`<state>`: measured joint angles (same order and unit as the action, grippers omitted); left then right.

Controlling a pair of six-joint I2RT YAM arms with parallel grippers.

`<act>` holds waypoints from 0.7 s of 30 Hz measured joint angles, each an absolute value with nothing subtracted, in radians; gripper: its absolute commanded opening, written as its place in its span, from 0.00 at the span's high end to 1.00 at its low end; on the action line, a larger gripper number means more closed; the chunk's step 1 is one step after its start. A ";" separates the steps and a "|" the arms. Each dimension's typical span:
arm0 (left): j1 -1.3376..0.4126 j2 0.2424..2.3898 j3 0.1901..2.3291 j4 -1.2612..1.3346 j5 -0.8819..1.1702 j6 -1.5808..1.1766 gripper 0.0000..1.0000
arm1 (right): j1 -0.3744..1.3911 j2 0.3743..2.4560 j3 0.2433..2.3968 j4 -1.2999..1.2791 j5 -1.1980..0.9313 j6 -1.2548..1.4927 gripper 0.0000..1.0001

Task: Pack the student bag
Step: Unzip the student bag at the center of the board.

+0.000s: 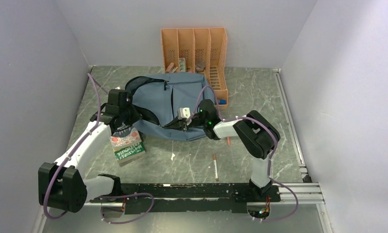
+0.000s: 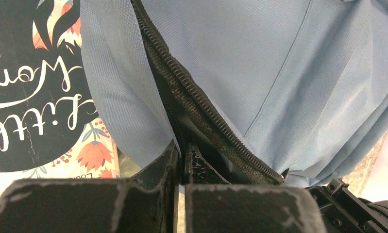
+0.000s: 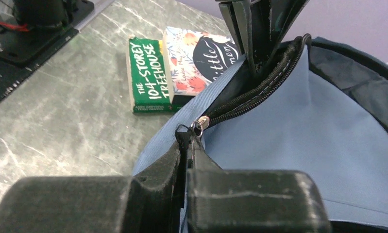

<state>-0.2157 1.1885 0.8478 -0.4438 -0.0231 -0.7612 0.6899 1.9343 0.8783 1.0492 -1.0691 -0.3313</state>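
Seemingly left gripper [image 2: 183, 154], right gripper [image 3: 188, 148] clamp student bag [image 1: 175, 97]; marbled table [image 1: 192, 162], pale walls [image 1: 133, 29].

I saw the student bag [image 2: 289, 73] as matt, finely woven blue cloth. Its zip [image 2: 192, 97] had coarse black plastic teeth and a shiny metal pull [image 3: 200, 123]. The table [image 3: 60, 97] looked smooth, marbled and faintly glossy.
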 measured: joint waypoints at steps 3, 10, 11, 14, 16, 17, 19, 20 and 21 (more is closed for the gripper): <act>-0.204 1.202 0.862 -0.450 -0.008 -0.753 0.95 | 0.683 1.905 0.884 0.931 -1.065 -0.442 1.00; -0.175 1.224 0.890 -0.461 0.013 -0.733 0.95 | 0.682 1.873 0.958 0.617 -1.027 -0.727 1.00; -0.174 1.225 0.890 -0.463 0.016 -0.731 0.95 | 0.681 1.869 0.957 0.598 -1.024 -0.750 1.00; -0.173 1.227 0.890 -0.464 0.022 -0.724 0.95 | 0.676 1.862 0.950 0.573 -1.021 -0.781 1.00; -0.168 1.227 0.891 -0.465 0.028 -0.722 0.95 | 0.667 1.860 0.939 0.568 -1.021 -0.790 1.00; -0.168 1.227 0.891 -0.465 0.032 -0.722 0.95 | 0.664 1.859 0.935 0.566 -1.021 -0.792 1.00; -0.168 1.227 0.892 -0.466 0.039 -0.722 0.95 | 0.658 1.855 0.928 0.566 -1.021 -0.794 1.00; -0.168 1.227 0.892 -0.466 0.043 -0.722 0.95 | 0.656 1.851 0.923 0.567 -1.021 -0.794 1.00; -0.168 1.227 0.892 -0.466 0.046 -0.722 0.95 | 0.653 1.845 0.918 0.569 -1.021 -0.794 1.00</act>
<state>-0.1680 1.2274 0.8917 -0.4656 0.0460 -0.7216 0.6533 1.8454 0.9176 0.5690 -1.0214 -0.7937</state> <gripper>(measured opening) 0.071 0.025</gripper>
